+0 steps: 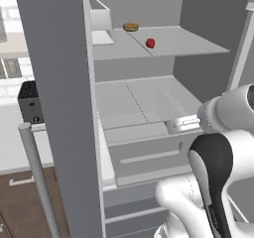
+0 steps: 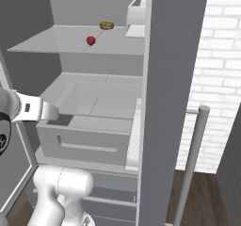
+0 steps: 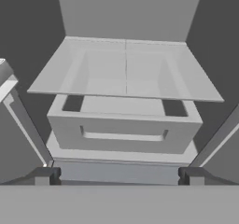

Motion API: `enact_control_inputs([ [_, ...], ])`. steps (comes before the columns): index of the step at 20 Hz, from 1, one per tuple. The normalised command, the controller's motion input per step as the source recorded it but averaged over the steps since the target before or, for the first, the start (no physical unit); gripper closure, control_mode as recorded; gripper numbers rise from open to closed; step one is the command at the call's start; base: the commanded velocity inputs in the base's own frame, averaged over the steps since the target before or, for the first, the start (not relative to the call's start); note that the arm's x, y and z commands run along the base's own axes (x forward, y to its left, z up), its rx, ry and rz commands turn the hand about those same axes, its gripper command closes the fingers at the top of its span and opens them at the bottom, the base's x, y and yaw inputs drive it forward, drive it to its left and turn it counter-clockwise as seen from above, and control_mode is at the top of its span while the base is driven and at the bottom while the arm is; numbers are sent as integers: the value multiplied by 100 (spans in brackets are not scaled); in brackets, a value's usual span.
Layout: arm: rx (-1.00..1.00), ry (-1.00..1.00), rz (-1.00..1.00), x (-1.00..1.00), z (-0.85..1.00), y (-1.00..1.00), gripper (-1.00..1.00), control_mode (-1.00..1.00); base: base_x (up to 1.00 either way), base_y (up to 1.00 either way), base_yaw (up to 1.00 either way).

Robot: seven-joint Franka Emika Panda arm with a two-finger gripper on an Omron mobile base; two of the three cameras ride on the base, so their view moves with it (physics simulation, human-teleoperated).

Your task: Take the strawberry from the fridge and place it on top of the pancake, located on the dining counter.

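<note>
We saw the fridge standing open, its grey doors swung wide and a long silver bar handle in front. On the upper pale shelf lay the strawberry, small and bright red, apart from a flat round brown food item resting farther back on the same shelf. A white bin sat on the door at shelf height. Below the shelf, a grey drawer stood pulled partly out. Our gripper hung low in front of that drawer, well below the strawberry, its two dark fingertips spread wide apart with nothing between them. A dark toaster sat on the counter beside the fridge, against a white brick wall.
</note>
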Motion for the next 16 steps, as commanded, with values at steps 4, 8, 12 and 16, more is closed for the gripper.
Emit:
enact_control_inputs([
  [4,0,0,0,0,0,0,-100,100,74,8,-5],
  [8,0,0,0,0,0,0,-100,100,71,0,0],
  [12,0,0,0,0,0,0,-100,100,58,-2,4],
  [16,0,0,0,0,0,0,-100,100,62,-13,13],
])
